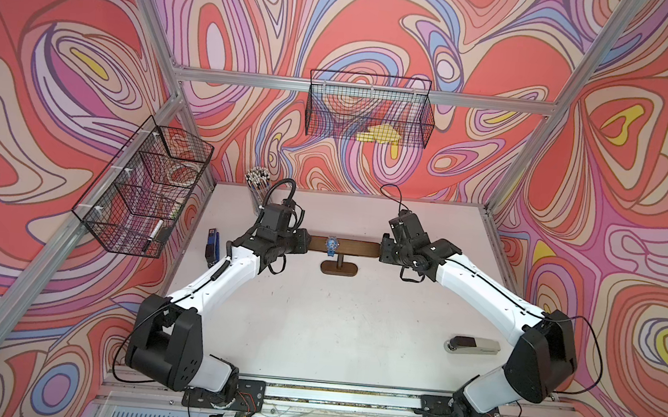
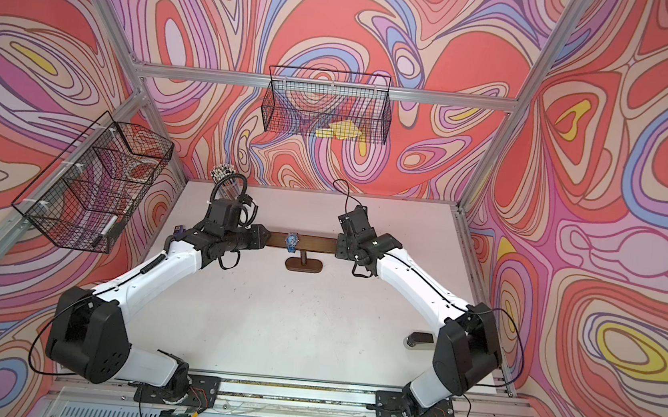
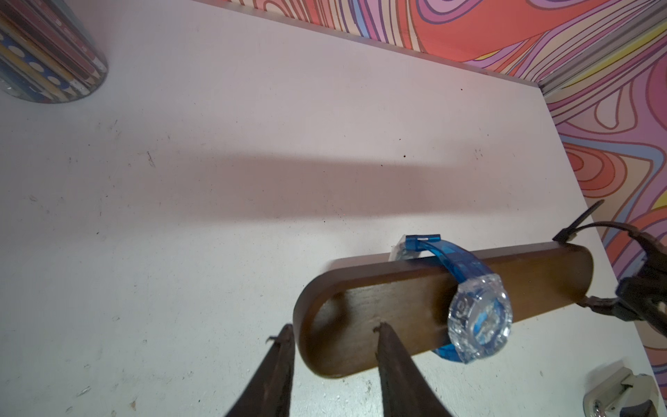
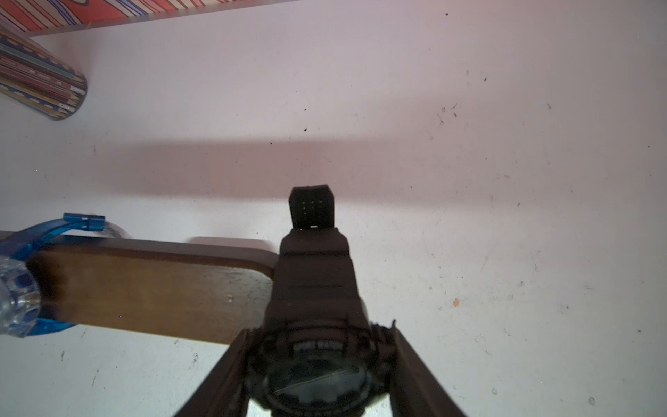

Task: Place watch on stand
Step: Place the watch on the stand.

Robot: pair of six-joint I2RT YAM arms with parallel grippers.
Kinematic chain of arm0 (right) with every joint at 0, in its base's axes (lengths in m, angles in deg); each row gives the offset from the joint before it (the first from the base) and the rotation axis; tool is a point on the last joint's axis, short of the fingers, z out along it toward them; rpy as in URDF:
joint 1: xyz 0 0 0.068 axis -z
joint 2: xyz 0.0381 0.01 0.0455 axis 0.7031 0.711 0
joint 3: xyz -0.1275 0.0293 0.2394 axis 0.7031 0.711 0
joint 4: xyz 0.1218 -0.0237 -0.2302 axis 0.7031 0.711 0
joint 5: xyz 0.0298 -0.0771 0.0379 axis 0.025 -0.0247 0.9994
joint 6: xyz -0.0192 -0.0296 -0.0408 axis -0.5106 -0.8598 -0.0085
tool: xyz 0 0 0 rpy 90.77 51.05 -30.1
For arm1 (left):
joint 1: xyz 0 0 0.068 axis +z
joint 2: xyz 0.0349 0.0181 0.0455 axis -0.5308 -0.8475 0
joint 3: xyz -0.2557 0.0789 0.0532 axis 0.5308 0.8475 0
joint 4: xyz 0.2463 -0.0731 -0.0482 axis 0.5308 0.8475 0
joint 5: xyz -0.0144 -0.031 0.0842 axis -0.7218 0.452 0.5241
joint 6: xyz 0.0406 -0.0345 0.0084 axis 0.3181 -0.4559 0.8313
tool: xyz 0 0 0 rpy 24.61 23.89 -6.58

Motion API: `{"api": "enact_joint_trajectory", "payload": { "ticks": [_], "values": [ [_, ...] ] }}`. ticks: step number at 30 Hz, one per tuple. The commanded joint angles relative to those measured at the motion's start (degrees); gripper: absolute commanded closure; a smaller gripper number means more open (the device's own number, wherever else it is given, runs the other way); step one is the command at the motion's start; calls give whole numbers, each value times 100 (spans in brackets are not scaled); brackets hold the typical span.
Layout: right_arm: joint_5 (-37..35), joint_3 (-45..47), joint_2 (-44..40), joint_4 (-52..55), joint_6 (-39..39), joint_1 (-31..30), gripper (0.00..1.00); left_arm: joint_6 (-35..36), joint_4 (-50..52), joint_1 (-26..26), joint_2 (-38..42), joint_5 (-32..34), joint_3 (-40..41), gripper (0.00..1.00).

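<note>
The dark brown stand (image 1: 355,248) is upright mid-table on its oval base (image 1: 339,269). A clear blue watch (image 1: 331,245) is strapped round its top bar (image 3: 397,299). My left gripper (image 3: 332,326) is open at the bar's left end (image 1: 312,243). One of its fingers (image 3: 283,346) is off the rounded end and the other is over the bar's top. My right gripper (image 4: 317,332) is shut on a black watch (image 4: 314,285), held by its case. The strap loop reaches the bar's right end (image 4: 202,285). In both top views the right gripper (image 1: 387,251) (image 2: 343,247) hides that watch.
A pencil cup (image 1: 257,187) stands at the back left of the table. A blue stapler (image 1: 212,244) lies left of my left arm. A grey stapler (image 1: 471,344) lies front right. Wire baskets hang on the back wall (image 1: 369,108) and the left wall (image 1: 144,187).
</note>
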Motion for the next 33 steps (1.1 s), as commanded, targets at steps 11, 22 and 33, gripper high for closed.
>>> {"api": "enact_joint_trajectory", "payload": {
  "ticks": [11,22,33],
  "values": [
    [-70,-374,245,-19,-4,-192,57,7,-657,84,-82,-278,307,60],
    [-63,-505,404,-28,-4,-330,57,-121,-847,84,-69,-588,432,62],
    [-34,-693,607,-45,-21,-442,57,-221,-866,84,109,-663,626,63]
  ]
}}
